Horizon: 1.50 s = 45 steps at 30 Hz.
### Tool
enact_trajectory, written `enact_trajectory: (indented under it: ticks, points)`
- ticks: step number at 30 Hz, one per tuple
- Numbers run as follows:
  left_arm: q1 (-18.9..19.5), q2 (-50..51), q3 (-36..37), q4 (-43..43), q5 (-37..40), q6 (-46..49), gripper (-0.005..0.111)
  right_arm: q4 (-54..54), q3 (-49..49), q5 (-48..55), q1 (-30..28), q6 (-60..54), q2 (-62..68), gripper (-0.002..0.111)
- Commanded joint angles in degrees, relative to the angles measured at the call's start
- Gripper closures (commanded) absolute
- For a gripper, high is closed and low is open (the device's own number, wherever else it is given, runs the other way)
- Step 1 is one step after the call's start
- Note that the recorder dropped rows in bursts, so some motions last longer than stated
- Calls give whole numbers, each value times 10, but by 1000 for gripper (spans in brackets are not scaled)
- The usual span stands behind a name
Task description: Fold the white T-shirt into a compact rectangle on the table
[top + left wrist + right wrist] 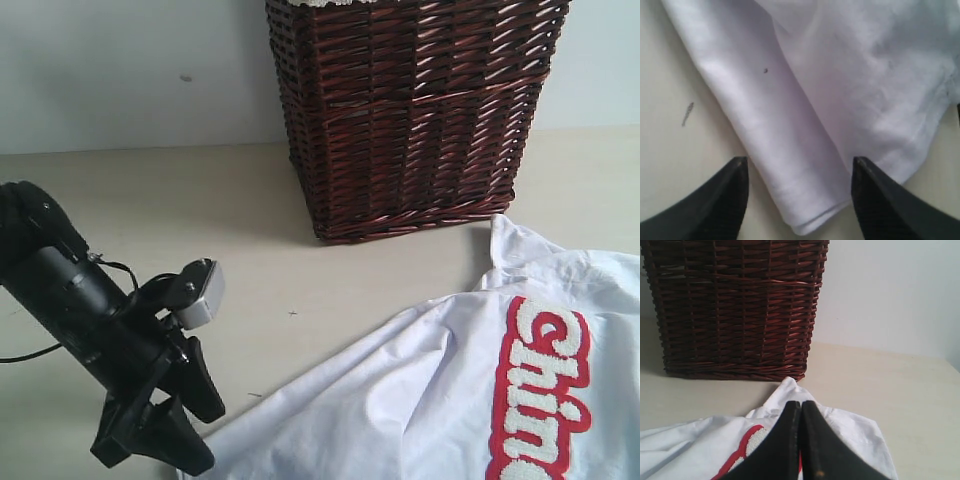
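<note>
Left gripper [799, 161] is low at the near left, jaws spread wide, one black finger [720, 200] on either side of a rolled edge of the white T-shirt [430, 390]. The shirt lies rumpled on the table [250, 230] at the near right, its fuzzy red-outlined lettering [540, 390] facing up and running off the near edge of view. Just beyond it, at the far centre, stands the dark wicker basket [410, 110], close to the shirt's far corner. Right gripper [800, 404] sits over the shirt with jaws pressed tight together; no cloth is pinched between them.
</note>
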Motion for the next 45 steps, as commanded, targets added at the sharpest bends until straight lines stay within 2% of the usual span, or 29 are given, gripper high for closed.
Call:
enact_trajectory:
  ticks: [1, 3, 5, 11, 16, 19, 22, 28, 32, 33, 36, 38, 40, 41, 43, 45]
  points:
    - [-37, 8, 14, 4, -66, -33, 48, -3, 3, -3, -1, -5, -4, 108]
    - [-55, 8, 23, 10, -113, -53, 49, -3, 3, -3, -1, -5, -4, 108]
    - [-69, 8, 30, 15, -144, -64, 58, -3, 3, -3, -1, -5, -4, 108]
    - [-78, 8, 34, 14, -178, -67, 106, -3, 3, -3, -1, -5, -4, 108]
    - [-77, -3, 34, 26, -235, -82, 107, -3, 3, -3, -1, -5, -4, 108]
    - [-70, -36, 34, 41, -297, -90, 107, -3, 3, -3, -1, -5, -4, 108]
    - [-45, -80, 21, 46, -336, -90, 107, -3, 3, -3, -1, -5, -4, 108]
    - [26, -117, -43, 47, -336, -88, 107, -3, 3, -3, -1, -5, -4, 108]
    - [45, -112, -78, 63, -339, -32, 107, -3, 3, -3, -1, -5, -4, 108]
    - [46, -106, -89, 62, -356, 10, 107, -3, 3, -3, -1, -5, -4, 108]
    - [42, -78, -110, 25, -411, 54, 107, -3, 3, -3, -1, -5, -4, 108]
    - [42, -54, -126, -19, -432, 66, 97, -5, 3, -3, -1, -5, -4, 108]
    - [42, -33, -141, -61, -441, 71, 74, -5, 3, -3, -1, -5, -4, 108]
    - [42, -25, -150, -97, -446, 76, 57, -5, 3, -3, -1, -5, -4, 108]
    - [42, -22, -152, -169, -469, 74, 38, -5, 3, -3, -1, -5, -4, 108]
    - [45, -47, -134, -188, -441, 28, 42, -5, 3, -3, -1, -5, -4, 108]
